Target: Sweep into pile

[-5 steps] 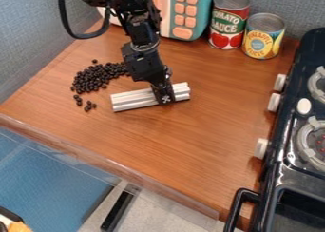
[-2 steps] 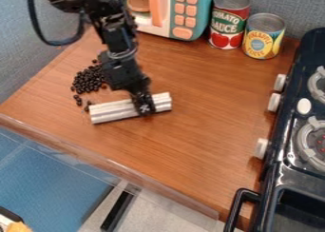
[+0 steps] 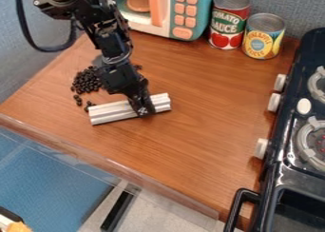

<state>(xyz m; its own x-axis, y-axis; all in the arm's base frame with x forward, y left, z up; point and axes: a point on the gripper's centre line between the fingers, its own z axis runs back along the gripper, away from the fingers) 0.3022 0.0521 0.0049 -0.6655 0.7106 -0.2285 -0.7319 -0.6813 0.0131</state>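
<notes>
We see wood-grain counter point(image 3: 196, 117), gripper point(image 3: 142, 106) low over it, pinching ridged silver bar point(image 3: 114, 112); bar lies slantwise on the surface; black beans point(image 3: 86, 81) clustered just beside it, partly behind the arm, few strays near its end, contact unclear to us; teal-sided toy microwave point(image 3: 203, 10) and two cans, red point(image 3: 229, 19) and yellow-blue point(image 3: 262, 36), at the back by grey-blue wall point(image 3: 308, 3); black toy stove point(image 3: 273, 169) along the right side; blue area point(image 3: 51, 183) below counter's front edge.
</notes>
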